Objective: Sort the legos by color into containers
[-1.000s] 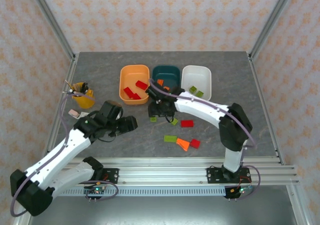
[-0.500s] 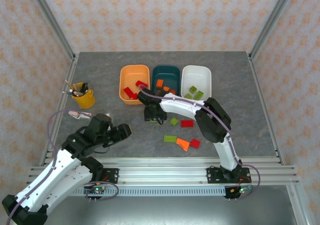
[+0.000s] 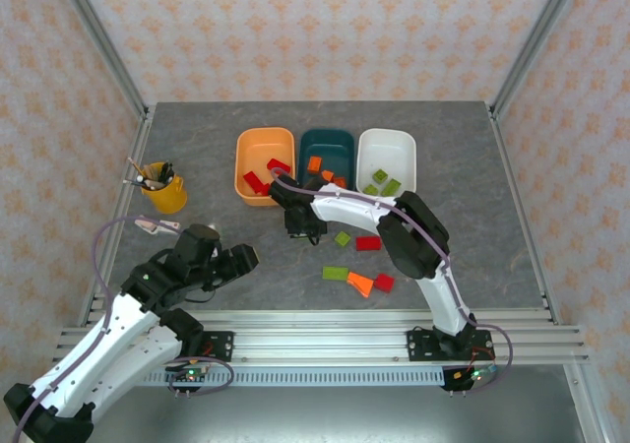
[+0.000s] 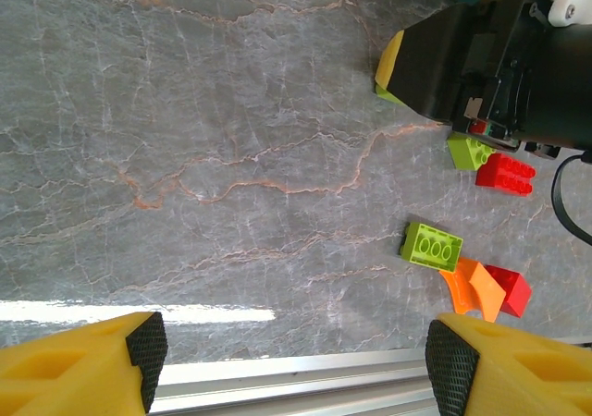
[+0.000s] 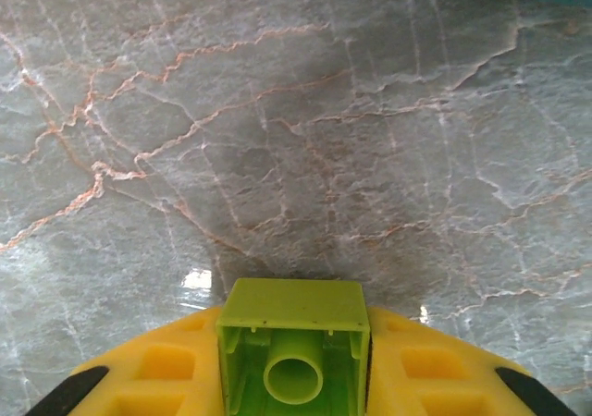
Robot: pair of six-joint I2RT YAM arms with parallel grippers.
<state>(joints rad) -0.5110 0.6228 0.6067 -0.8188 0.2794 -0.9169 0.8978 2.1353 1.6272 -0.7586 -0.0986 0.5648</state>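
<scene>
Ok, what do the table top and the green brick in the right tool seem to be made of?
Table top: looks like grey stone or a stone-print laminate, with rusty and white veins. A soft glare patch suggests it is fairly smooth. Green brick: moulded plastic, semi-gloss. Its hollow underside shows thin walls and a round tube.

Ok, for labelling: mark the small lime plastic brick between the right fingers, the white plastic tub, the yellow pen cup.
lime brick (image 5: 293,347): right wrist, hollow underside.
white tub (image 3: 387,153): top external, bare floor.
yellow cup (image 3: 167,203): top external, outer wall.
</scene>
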